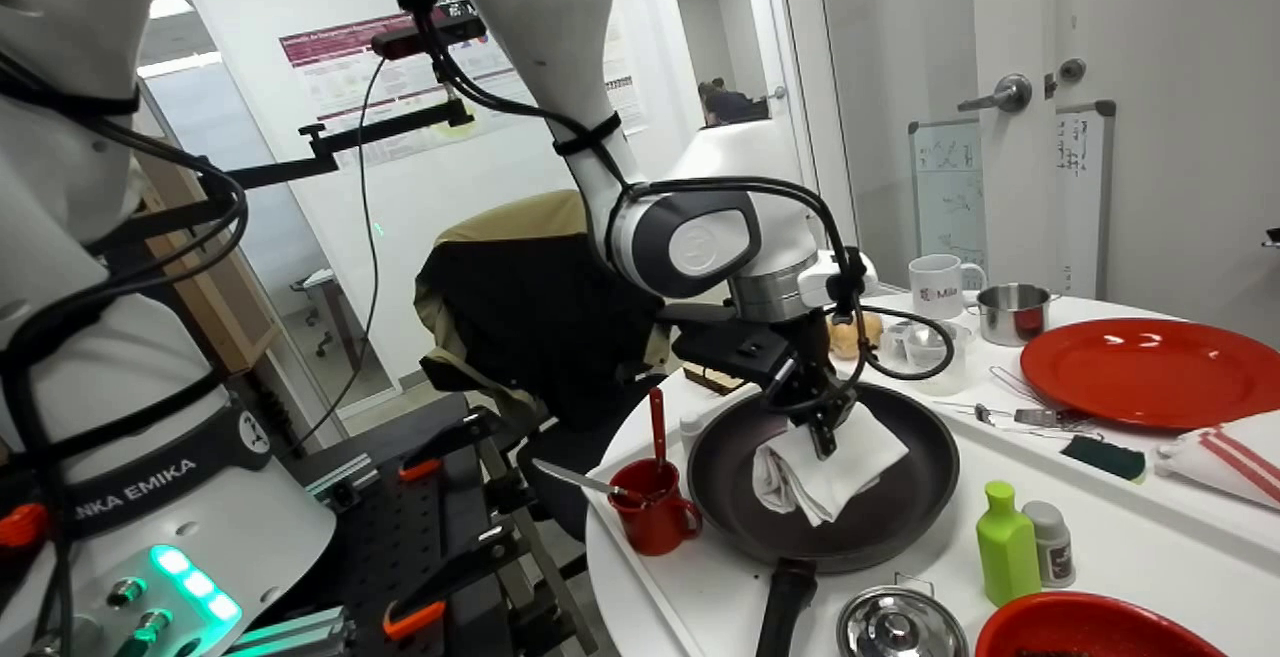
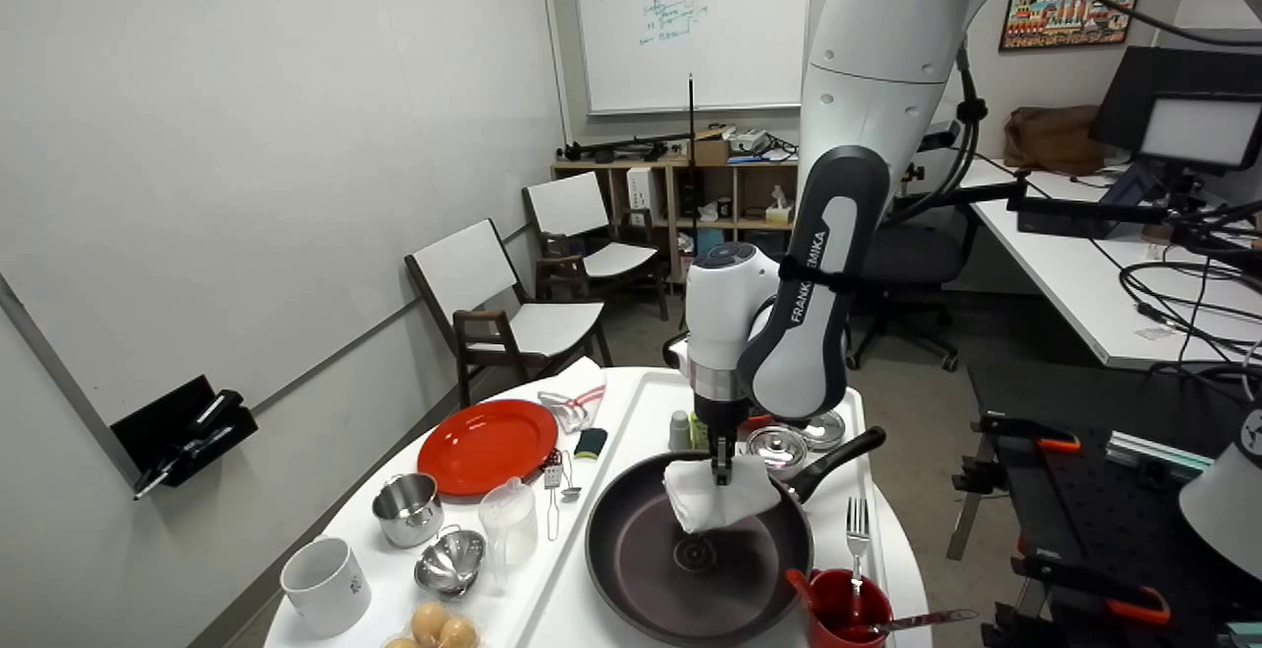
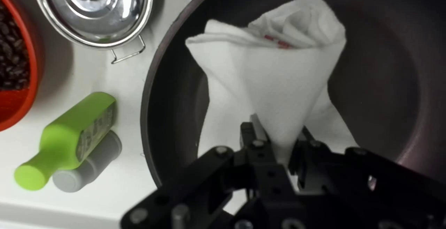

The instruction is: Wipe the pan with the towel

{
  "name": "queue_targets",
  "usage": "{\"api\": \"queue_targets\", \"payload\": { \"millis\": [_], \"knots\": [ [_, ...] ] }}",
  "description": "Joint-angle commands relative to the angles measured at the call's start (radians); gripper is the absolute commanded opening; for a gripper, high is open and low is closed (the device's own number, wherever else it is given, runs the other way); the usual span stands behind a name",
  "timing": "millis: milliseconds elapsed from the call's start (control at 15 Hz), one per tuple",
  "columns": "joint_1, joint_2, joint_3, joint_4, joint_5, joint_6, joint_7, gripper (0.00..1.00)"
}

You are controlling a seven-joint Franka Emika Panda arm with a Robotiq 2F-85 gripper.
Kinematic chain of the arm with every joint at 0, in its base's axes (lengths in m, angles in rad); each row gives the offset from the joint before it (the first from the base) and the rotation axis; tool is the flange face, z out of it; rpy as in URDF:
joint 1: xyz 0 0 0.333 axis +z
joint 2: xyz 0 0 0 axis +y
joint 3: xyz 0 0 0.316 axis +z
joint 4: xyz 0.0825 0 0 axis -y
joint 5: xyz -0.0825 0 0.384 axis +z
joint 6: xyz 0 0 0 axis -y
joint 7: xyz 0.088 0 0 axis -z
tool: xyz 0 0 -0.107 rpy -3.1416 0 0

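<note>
The end effector (image 3: 280, 135) pinches a fold of the towel (image 3: 275, 72), its jaws close together with only cloth between. The towel spreads around and just below the grip, light, limp and hardly breakable; it will likely trail behind a push, so a bunched hold near its middle should serve better than a corner. Below is the pan (image 2: 680, 569), the towel within its outline; whether they touch I cannot tell. The smooth surface may let cloth skid. The handle (image 2: 838, 461), off to one side of the end effector, looks best for steadying the pan. Past the pan stands a green bottle (image 3: 78, 131); farther, the plate (image 2: 483, 446).
</note>
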Motion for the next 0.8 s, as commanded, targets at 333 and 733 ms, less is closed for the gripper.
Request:
{"api": "queue_targets", "payload": {
  "millis": [333,733],
  "knots": [
    [-0.055,0.154,0.058,0.107,-0.029,0.071,-0.017,0.04],
    [-0.006,0.295,-0.020,0.209,-0.038,0.064,0.007,0.04]
  ]
}}
